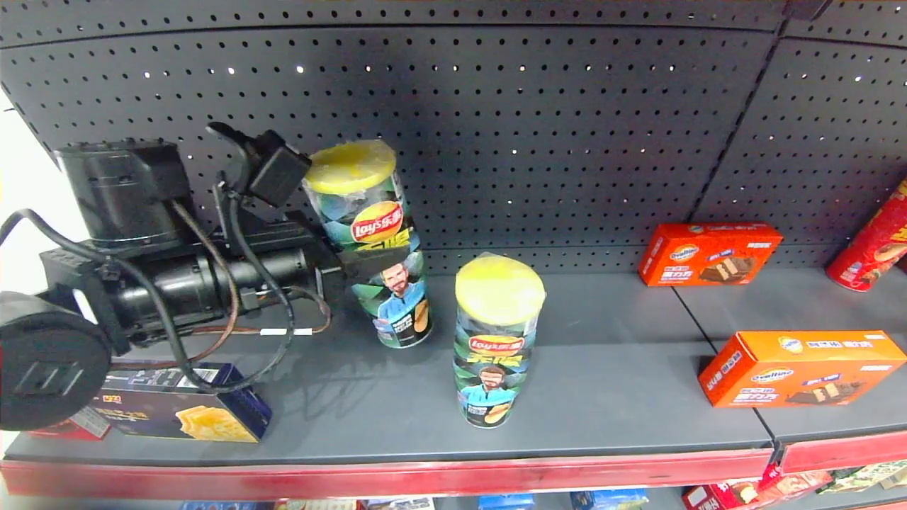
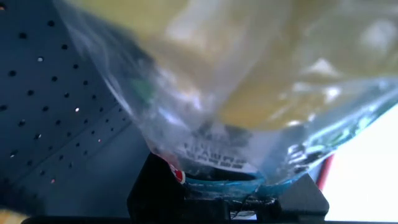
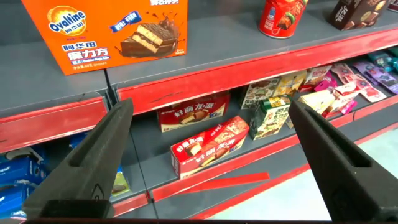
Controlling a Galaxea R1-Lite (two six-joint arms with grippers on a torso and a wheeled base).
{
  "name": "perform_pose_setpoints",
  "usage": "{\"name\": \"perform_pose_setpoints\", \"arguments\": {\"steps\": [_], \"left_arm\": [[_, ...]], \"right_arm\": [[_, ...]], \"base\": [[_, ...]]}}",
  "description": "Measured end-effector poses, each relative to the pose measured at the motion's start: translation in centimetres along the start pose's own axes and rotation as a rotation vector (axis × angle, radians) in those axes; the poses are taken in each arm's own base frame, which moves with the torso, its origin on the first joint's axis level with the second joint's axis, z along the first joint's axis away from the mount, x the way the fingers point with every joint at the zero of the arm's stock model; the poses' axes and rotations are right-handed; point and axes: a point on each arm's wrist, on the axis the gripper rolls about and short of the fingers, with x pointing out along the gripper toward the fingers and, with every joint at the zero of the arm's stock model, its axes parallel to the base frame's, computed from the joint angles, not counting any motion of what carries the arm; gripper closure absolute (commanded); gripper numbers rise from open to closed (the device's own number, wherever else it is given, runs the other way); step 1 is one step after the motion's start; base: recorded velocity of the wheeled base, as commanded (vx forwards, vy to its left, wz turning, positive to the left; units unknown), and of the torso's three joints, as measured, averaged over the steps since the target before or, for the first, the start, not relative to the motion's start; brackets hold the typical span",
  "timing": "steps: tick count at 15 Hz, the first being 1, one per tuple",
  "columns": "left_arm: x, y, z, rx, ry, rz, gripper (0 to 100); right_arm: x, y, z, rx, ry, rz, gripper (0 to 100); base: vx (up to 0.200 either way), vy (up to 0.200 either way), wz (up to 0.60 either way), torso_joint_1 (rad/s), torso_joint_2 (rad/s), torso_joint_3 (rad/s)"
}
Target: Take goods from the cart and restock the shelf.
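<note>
**Placing step.** The left claw (image 1: 386, 256) is clamped about the middle of a yellow-lidded chip can (image 1: 365, 234). It holds the can slightly tilted over the rear of the shelf (image 1: 609, 382). Whether the can's base touches the deck cannot be told. A second chip can (image 1: 497, 340) stands upright just beside the claw, forward and to its right, apart from the held one. An orange box (image 1: 801, 368) lies well apart to the claw's right. The right claw (image 3: 211, 162) hangs empty with its fingers apart, facing the lower shelves. By appearance, the can has been brought to the shelf but not released. The next move calls for righting the can and settling its base flat. The claw should then open and draw back without brushing the neighbouring can.
</note>
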Motion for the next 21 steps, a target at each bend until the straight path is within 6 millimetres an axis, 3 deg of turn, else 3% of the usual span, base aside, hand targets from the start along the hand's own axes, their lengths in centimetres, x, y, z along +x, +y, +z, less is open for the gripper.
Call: {"name": "perform_pose_setpoints", "arguments": {"steps": [4,10,21], "left_arm": [[4.0,2.2,-0.9,-0.001,0.009,-0.013,100],[8.2,4.0,-2.4,-0.002,0.035,-0.063,100],[11.4,5.6,-2.2,0.036,0.091,-0.088,100]], "right_arm": [[0.0,0.0,0.0,0.001,0.0,0.0,0],[0.0,0.0,0.0,0.001,0.001,0.0,0],[0.0,0.0,0.0,0.001,0.001,0.0,0]], "base": [[0.0,0.0,0.0,0.0,0.0,0.0],[0.0,0.0,0.0,0.0,0.0,0.0],[0.0,0.0,0.0,0.0,0.0,0.0]]}}
